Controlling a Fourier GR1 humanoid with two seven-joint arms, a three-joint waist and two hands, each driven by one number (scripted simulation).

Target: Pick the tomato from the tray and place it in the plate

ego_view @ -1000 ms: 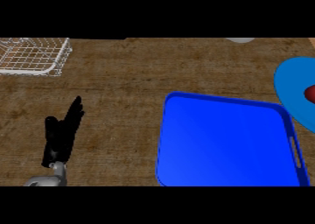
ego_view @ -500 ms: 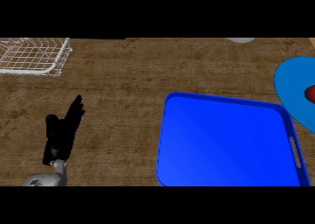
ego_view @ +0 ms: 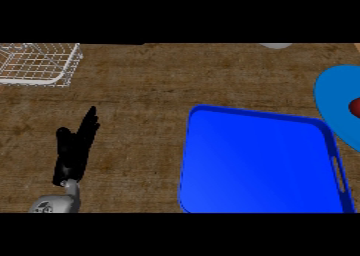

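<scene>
we see the red tomato (ego_view: 359,107) lying on the light blue plate (ego_view: 338,95) at the right edge. our deep blue tray (ego_view: 257,160) lies flat just beside it.

Brown wood-grained counter (ego_view: 153,90), white wire basket (ego_view: 35,64) far left

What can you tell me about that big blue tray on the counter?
The blue tray is a glossy rectangle with rounded corners, a raised rim and a slot handle on its right side. It lies flat on the brown counter, slightly turned, with nothing in it. Its near edge runs out of view. Its upper right corner meets the lighter blue plate; overlap unclear.
</scene>
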